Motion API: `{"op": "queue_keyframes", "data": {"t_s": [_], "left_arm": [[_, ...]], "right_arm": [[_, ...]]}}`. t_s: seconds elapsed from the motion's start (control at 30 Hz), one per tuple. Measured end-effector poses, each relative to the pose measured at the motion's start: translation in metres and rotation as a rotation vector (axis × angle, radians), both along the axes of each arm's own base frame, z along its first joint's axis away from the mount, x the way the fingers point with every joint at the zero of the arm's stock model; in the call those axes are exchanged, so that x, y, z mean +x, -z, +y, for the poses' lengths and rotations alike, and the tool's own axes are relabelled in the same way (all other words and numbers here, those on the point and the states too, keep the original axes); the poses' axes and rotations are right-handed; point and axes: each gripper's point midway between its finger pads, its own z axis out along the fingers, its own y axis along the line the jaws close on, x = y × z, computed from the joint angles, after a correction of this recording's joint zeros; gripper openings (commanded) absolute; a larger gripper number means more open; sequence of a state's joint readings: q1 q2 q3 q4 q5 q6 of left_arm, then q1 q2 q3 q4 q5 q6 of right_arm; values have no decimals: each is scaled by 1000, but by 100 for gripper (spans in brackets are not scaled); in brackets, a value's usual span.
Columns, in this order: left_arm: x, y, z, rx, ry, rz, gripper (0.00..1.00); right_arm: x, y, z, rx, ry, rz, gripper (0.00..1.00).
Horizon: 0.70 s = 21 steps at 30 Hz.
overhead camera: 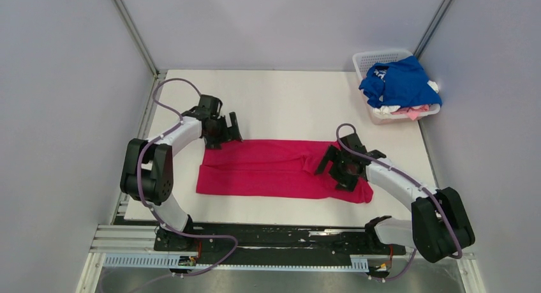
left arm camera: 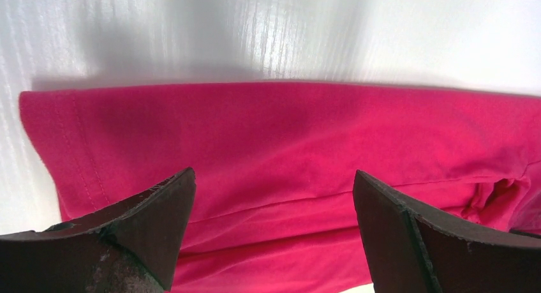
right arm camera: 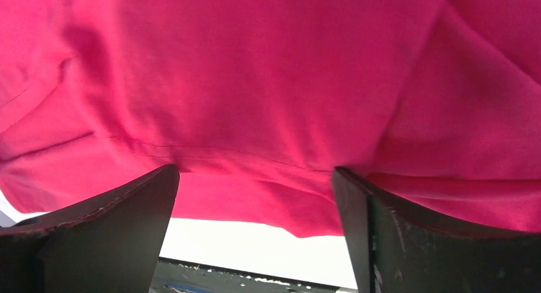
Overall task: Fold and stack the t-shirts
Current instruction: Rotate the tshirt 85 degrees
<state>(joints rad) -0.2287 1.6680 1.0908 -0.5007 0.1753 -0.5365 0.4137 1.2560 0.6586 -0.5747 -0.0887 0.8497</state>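
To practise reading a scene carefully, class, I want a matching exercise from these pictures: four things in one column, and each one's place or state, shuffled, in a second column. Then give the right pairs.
Column one
1. magenta t-shirt
2. blue t-shirt
3. left gripper
4. right gripper

Column two
A. heaped in the white basket at the far right corner
B. open, over the right end of the magenta cloth
C. lying spread out as a long strip
D. open, over the left end of the magenta cloth

Pairs: 1-C, 2-A, 3-D, 4-B
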Motion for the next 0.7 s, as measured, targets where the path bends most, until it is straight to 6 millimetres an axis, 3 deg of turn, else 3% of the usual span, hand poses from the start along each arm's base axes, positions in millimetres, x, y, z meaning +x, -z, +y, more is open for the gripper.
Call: {"op": "queue_keyframes", "data": {"t_s": [0.07, 0.23, 0.37, 0.5, 0.7], "left_arm": [[-2, 6, -1, -2, 3, 9, 100], [-20, 27, 2, 4, 7, 66, 100], [-19, 26, 0, -17, 12, 50, 100], [-23, 25, -2, -41, 16, 20, 100], [-50, 24, -18, -86, 55, 15, 100]], "right_arm": [[-6, 11, -8, 13, 49, 39, 100], [6, 11, -13, 88, 146, 46, 100], [29, 13, -15, 117, 177, 56, 100], [82, 8, -17, 111, 167, 11, 100], [207, 2, -15, 37, 0, -180, 100]]}}
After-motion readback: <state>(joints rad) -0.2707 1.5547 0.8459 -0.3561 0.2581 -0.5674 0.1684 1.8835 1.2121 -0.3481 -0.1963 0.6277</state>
